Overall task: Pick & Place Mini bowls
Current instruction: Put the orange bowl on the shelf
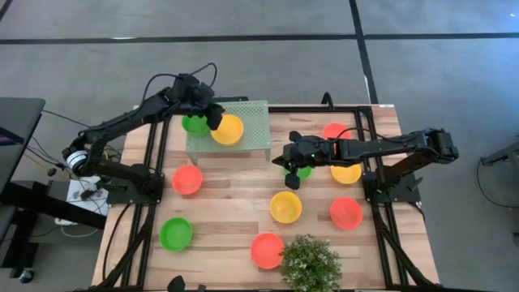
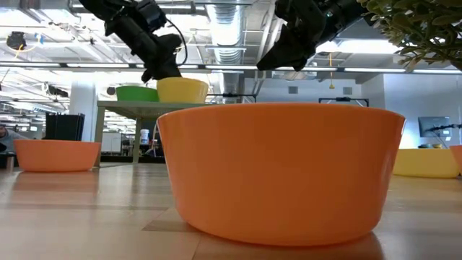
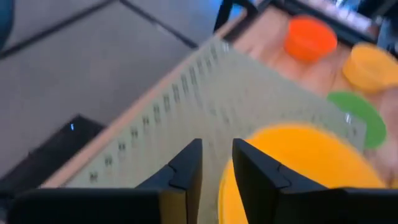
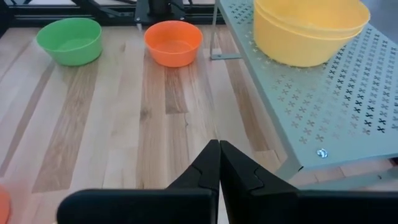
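Yellow bowl on the stand could be nudged off as the left jaws pull clear

The left gripper (image 1: pixel 214 118) sits over the perforated stand (image 1: pixel 251 134), jaws slightly parted and holding nothing, the yellow bowl (image 1: pixel 228 130) just beside one finger; a sideways exit may drag it. The right gripper (image 1: pixel 290 165) hovers mid-surface, jaws closed and empty, a green bowl (image 1: pixel 302 171) just under it

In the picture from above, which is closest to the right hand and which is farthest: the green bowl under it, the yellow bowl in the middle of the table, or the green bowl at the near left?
1. The green bowl right beside the right hand, partly hidden under it.
2. The yellow bowl mid-table, a bit nearer the plant.
3. The green bowl far over on the left side.
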Controlling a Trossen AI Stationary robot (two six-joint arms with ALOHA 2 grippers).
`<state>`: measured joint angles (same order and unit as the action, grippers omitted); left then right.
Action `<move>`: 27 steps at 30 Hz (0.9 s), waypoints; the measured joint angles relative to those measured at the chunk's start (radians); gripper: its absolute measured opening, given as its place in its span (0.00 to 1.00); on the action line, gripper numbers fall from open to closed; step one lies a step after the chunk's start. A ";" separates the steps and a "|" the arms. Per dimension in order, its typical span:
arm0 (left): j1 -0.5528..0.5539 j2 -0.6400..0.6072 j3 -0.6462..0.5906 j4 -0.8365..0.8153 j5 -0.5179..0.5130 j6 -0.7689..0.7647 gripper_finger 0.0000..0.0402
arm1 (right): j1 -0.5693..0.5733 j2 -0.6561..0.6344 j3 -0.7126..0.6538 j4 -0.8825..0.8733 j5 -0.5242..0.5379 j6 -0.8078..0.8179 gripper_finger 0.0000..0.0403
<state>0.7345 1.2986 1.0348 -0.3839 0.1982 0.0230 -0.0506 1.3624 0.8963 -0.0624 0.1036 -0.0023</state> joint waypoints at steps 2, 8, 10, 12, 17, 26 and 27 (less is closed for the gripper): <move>-0.006 -0.010 0.000 0.019 0.001 -0.001 0.23 | -0.011 0.000 0.000 0.008 0.000 0.000 0.00; -0.088 -0.131 0.000 0.004 0.043 0.001 0.23 | -0.031 0.000 0.000 0.018 0.001 0.003 0.00; -0.140 -0.191 0.000 0.001 0.043 0.018 0.23 | -0.024 0.000 0.000 0.021 0.001 0.003 0.01; -0.195 -0.253 0.000 -0.026 0.039 0.045 0.23 | -0.012 0.000 0.000 0.032 0.000 0.003 0.04; -0.349 -0.385 0.000 -0.229 -0.014 0.027 0.23 | 0.024 0.000 0.000 0.075 -0.002 0.000 0.15; -0.692 -0.473 -0.167 -0.364 -0.195 -0.228 0.23 | 0.037 0.000 0.000 0.104 0.002 -0.007 0.24; -0.727 -0.473 -0.193 -0.365 -0.194 -0.260 0.23 | 0.036 0.000 0.000 0.104 0.002 -0.007 0.24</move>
<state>0.0073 0.8253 0.8415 -0.7491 0.0038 -0.2371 -0.0143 1.3628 0.8959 0.0414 0.1051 -0.0090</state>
